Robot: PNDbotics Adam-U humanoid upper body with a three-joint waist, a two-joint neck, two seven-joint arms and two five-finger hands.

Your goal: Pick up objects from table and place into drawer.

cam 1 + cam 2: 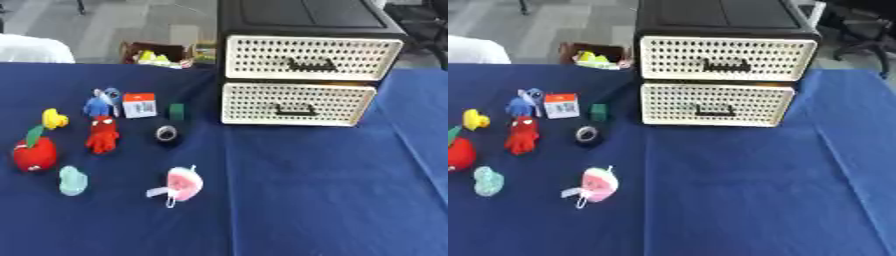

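Observation:
A black cabinet with two white perforated drawers stands at the table's far middle; the upper drawer (312, 57) and the lower drawer (296, 103) are both pushed in. On the left of the blue cloth lie several small things: a red apple toy (35, 153), a red figure toy (102, 135), a yellow duck (54, 119), a blue plush (102, 102), a white and orange card (139, 104), a small green block (177, 111), a dark tape roll (166, 133), a mint green toy (73, 180) and a pink and white toy (183, 183). No hand shows in either view.
The blue cloth (332, 195) runs on in front of the drawers and to the right. Behind the table, a brown box (159, 54) with yellow things stands on the floor. A white shape (33, 48) shows at the far left edge.

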